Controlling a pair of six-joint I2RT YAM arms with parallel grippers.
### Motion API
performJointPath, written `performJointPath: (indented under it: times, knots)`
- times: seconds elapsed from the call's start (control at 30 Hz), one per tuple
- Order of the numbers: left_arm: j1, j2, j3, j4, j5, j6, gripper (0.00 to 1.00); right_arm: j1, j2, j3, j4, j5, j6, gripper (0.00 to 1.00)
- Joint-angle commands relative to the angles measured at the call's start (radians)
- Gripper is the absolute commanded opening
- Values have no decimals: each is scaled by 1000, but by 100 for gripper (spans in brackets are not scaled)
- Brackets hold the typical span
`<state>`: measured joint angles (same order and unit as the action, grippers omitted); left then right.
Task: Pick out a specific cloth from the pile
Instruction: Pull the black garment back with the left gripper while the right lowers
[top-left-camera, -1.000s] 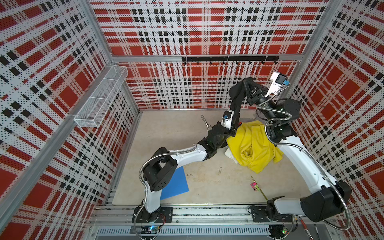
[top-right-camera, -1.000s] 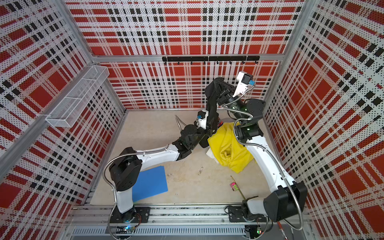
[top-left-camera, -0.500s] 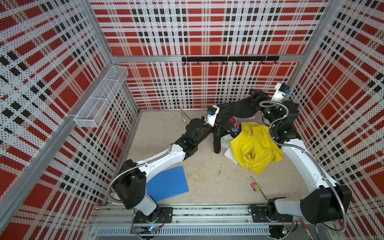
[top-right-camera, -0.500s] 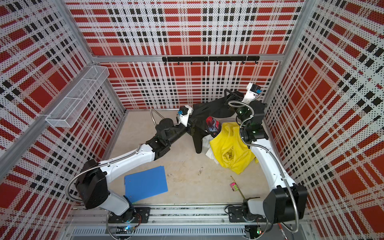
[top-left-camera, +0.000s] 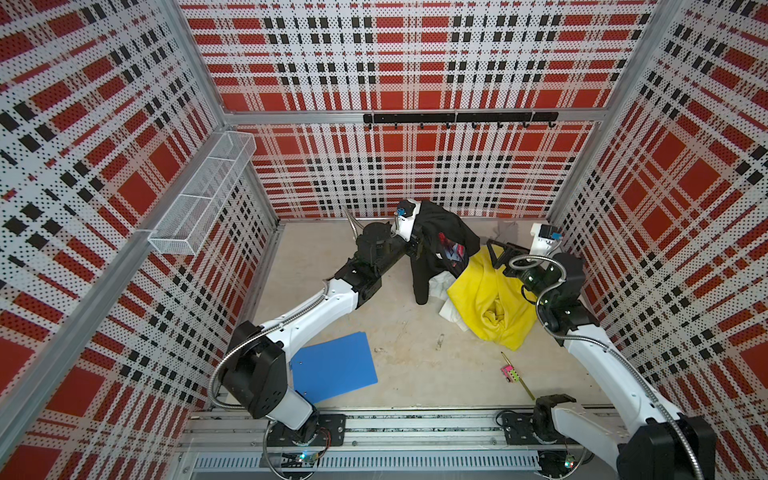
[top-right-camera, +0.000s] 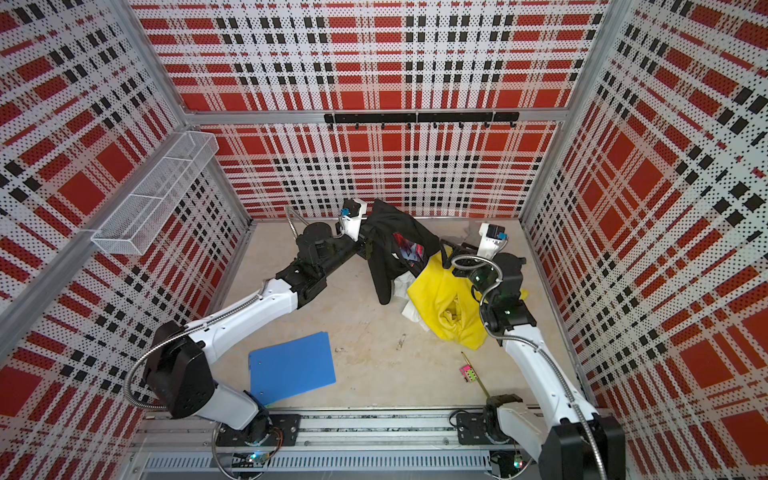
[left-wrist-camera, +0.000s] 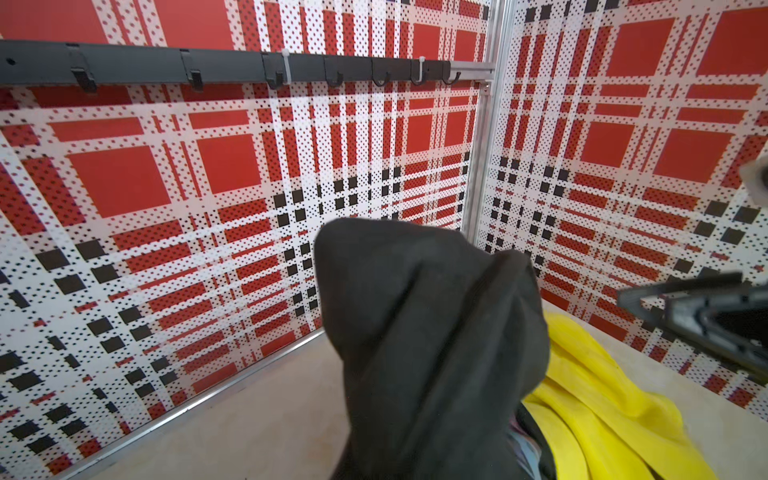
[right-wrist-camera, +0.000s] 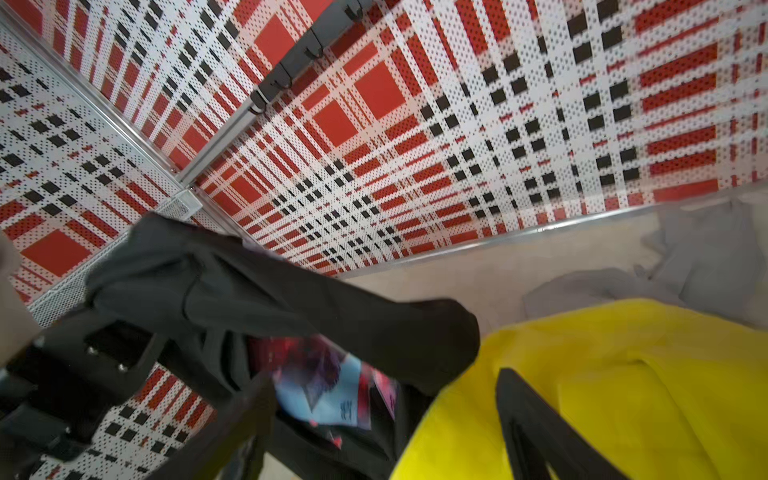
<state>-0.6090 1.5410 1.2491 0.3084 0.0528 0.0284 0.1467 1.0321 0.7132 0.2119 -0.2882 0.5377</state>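
Cloth (top-left-camera: 440, 232) raised just above-left of pile (top-left-camera: 490, 307), upper centre of frame, pinched in left gripper (top-left-camera: 415, 248); right gripper (top-left-camera: 496, 253) spread wide, empty. Mostly done; probably left: dragging hanging tail clear, setting down apart.

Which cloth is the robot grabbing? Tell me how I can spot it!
Look at the back wall with the black hook rail, then down to the floor just below it, beside the big yellow cloth. The cloth hangs from the left gripper there. It's the only black one, with a red, pink and blue picture on it.
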Motion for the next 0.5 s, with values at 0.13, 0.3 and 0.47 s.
performJointPath:
  times: [0.13, 0.3, 0.47]
  knots:
    - [21, -3, 135, 82, 45, -17, 3, 15, 36, -139, -3, -146, -51, 63]
    - [-2, 33, 215, 85, 91, -37, 3, 139, 103, -143, 37, -172, -103, 67]
    - [-43, 69, 321, 67, 84, -7, 2, 192, 198, -165, 98, -105, -72, 65]
